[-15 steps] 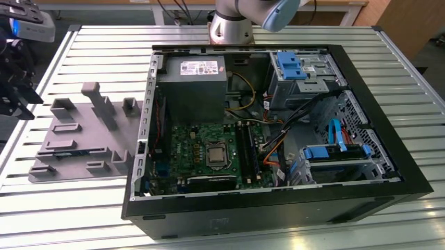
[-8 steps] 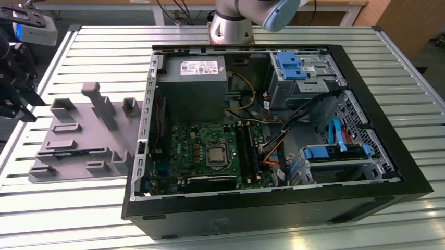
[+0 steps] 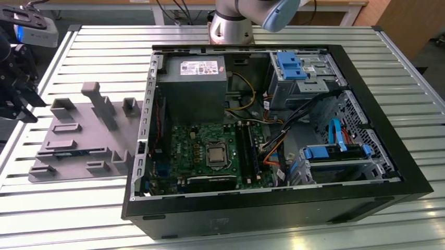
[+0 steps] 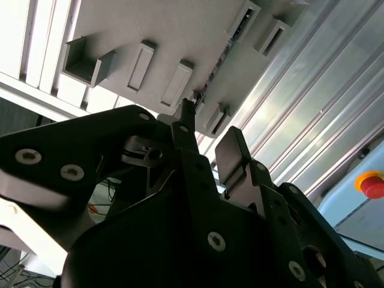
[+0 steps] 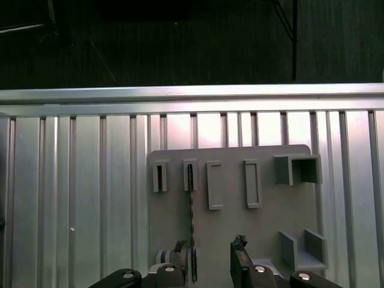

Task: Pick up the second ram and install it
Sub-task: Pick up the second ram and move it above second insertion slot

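Note:
The second ram [image 5: 191,204] stands on edge in a slot of the grey fixture plate [image 5: 228,234], seen as a thin dark strip. In the exterior view it is a short blue-green strip [image 3: 70,153] near the plate's front. My gripper [image 5: 210,246] hangs above the plate, open, and the strip runs just beside one fingertip [image 5: 182,247] without being clamped. The second wrist view shows both black fingers [image 4: 231,147] apart, with the ram [image 4: 219,60] beyond them. In the exterior view the gripper [image 3: 17,101] is at the far left edge, off the plate's side.
An open computer case [image 3: 278,208] lies to the exterior view's right of the fixture plate, with the motherboard [image 3: 201,151], its black memory slots [image 3: 249,148] and a power supply [image 3: 193,86]. Raised grey blocks [image 3: 101,101] stand on the plate. The slatted metal table's edge [image 5: 192,93] runs beyond the plate.

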Robot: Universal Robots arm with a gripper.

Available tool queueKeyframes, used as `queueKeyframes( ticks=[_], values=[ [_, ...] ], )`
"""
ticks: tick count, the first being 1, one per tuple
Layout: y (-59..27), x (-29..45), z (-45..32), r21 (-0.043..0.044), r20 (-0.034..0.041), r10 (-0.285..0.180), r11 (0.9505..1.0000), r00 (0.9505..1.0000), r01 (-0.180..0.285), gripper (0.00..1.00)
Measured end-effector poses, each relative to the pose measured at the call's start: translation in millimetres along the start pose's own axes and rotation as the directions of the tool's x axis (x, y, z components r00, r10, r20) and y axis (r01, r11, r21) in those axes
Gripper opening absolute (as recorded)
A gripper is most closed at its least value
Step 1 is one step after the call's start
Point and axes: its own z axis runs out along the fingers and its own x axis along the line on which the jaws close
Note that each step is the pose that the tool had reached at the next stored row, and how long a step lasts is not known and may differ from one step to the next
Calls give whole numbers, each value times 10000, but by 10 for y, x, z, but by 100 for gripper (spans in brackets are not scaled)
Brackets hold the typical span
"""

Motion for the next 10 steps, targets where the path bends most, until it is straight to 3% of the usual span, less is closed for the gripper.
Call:
queueKeyframes(
  ticks=[10],
  values=[
    [-3,4,82,0,0,0,10000,10000,0,42]
  ],
)
